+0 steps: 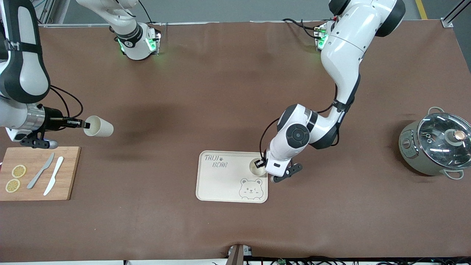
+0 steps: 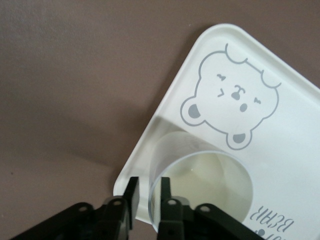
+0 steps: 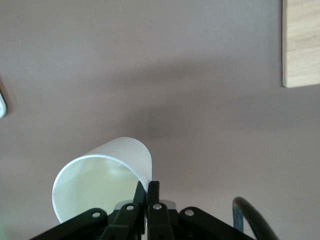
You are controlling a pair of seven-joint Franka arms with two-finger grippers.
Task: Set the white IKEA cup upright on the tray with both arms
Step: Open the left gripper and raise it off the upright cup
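Currently the left arm reaches down from its base to the tray's edge toward the left arm's end of the table, wrist bent low, and the left gripper [image 1: 260, 163] sits at the rim of a white cup [image 1: 256, 166] standing upright on the tray [image 1: 220, 184]. In the left wrist view its fingers [image 2: 131, 196] straddle the cup's wall [image 2: 200, 170], one inside and one outside, with a narrow gap; whether they press the wall I cannot tell.

The right arm reaches down over the table at its own end, and the right gripper [image 1: 84, 124] is pinched on the rim of a second white cup [image 1: 98, 126], held mouth up, somewhat tilted, in the air over bare tabletop near the cutting board [image 1: 68, 173]. The right wrist view shows the fingers [image 3: 152, 197] closed tight on that rim [image 3: 145, 175].

Both cups are plain white and tapered. The tray is cream, with grey lettering and a bear drawing [image 1: 251, 188].

The table [image 1: 220, 92] is covered in brown. The wooden board carries two lemon slices [image 1: 15, 178], a grey knife [image 1: 40, 171] and a white knife [image 1: 53, 180]. A grey pot with a glass lid [image 1: 438, 146] stands toward the left arm's end.
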